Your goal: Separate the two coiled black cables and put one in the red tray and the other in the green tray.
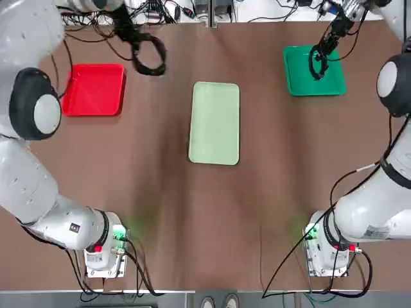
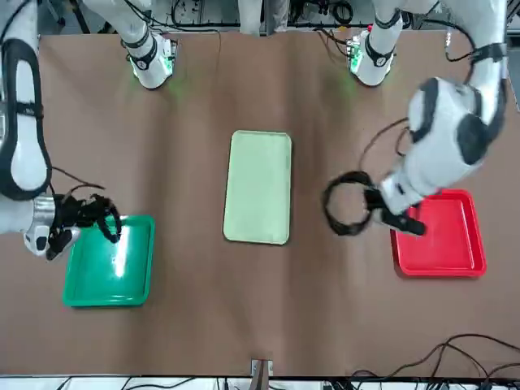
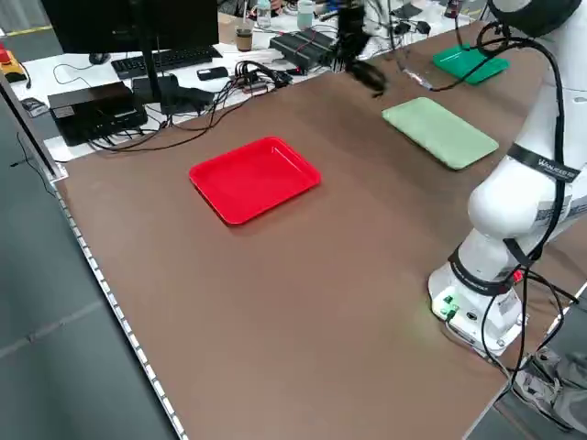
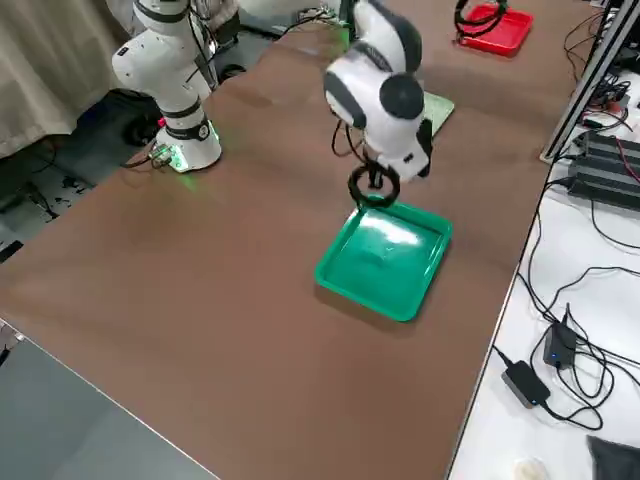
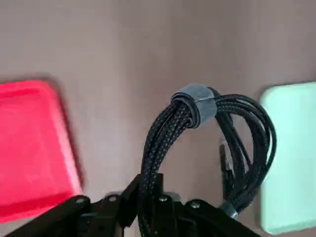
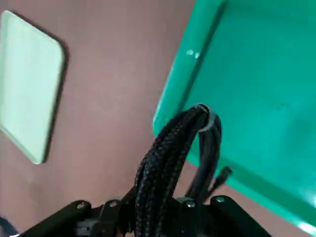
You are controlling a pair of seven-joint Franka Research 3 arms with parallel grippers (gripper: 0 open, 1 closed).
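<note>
From overhead, the left gripper [image 1: 136,46] holds one coiled black cable [image 1: 149,56] up between the red tray [image 1: 94,90] and the pale mint-green tray [image 1: 215,123], while the right gripper [image 1: 325,46] has the other coiled black cable [image 1: 317,62] by the edge of the green tray [image 1: 314,70]. In the front view the left gripper's coil hangs off the red tray, on the side toward the mint-green one; the right gripper's coil shows near the green tray's corner. The right side view has that coil raised at the green tray's rim. Left wrist view: the fingers are clamped on the coil, which a grey strap binds. Right wrist view: those fingers too are closed on their coil — beside the green tray's edge.
</note>
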